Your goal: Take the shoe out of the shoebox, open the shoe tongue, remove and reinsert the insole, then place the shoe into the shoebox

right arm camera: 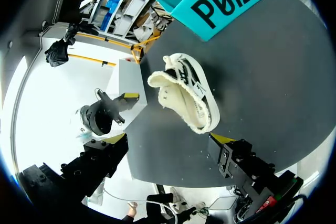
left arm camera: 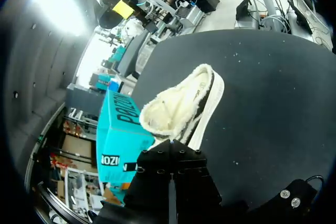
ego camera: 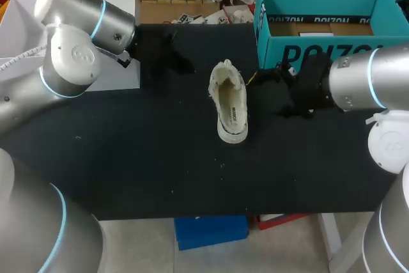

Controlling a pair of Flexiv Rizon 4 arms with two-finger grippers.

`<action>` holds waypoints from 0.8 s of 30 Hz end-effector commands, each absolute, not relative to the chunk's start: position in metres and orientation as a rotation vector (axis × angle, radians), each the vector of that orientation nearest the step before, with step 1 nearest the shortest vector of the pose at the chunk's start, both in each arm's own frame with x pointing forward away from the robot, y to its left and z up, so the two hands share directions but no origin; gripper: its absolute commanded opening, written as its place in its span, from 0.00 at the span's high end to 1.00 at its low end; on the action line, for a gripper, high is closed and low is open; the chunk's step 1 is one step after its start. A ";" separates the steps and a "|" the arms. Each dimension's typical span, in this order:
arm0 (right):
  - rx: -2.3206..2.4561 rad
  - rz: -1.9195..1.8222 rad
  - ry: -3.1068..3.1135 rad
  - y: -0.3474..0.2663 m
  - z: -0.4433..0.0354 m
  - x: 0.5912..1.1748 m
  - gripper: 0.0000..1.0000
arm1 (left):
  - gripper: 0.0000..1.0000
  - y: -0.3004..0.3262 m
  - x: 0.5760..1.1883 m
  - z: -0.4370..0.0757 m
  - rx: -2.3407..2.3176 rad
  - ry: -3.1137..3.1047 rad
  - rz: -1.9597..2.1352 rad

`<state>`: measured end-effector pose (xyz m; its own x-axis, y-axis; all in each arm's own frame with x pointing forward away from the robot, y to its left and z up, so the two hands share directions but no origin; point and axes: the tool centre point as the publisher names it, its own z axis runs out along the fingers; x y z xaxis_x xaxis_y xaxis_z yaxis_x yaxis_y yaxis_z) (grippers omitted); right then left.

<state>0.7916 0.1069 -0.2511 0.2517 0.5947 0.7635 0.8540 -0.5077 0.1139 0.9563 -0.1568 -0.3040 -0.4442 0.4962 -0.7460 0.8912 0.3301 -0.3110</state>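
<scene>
Shoe (ego camera: 229,103) lies on the black table (ego camera: 140,158), heel toward 6 o'clock, toe at 12. Teal shoebox (ego camera: 300,52) stands at its 2 o'clock. Right gripper (right arm camera: 170,139), at 3 o'clock, gapes wide, holding nothing. Left gripper (left arm camera: 170,148), at 10 o'clock, has its fingers pressed together, empty.

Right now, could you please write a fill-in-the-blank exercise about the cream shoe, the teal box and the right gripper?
1. The cream fleece-lined shoe lies ____ (inside/outside) the teal cardboard shoebox, on the black table.
2. It rests on its ____, opening upward.
3. The right gripper is ____ (open/shut), holding nothing.
Missing words: outside; sole; open.
</scene>
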 end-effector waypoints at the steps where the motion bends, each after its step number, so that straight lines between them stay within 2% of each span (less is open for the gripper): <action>1: -2.205 -1.122 -1.334 0.107 -0.251 0.791 0.00 | 1.00 -0.167 0.972 -0.314 1.221 2.061 -0.996; 15: -2.205 -1.122 -1.334 0.107 -0.251 0.791 0.00 | 1.00 -0.200 0.988 -0.330 1.278 2.062 -1.037; 24: -2.205 -1.122 -1.334 0.107 -0.251 0.791 0.00 | 1.00 -0.216 0.967 -0.330 1.315 2.027 -1.092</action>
<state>0.7916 0.1069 -0.2511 0.2517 0.5947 0.7635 0.8540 -0.5077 0.1139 0.9724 -0.2148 -0.3271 -0.4217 0.5269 -0.7380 0.9063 0.2192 -0.3614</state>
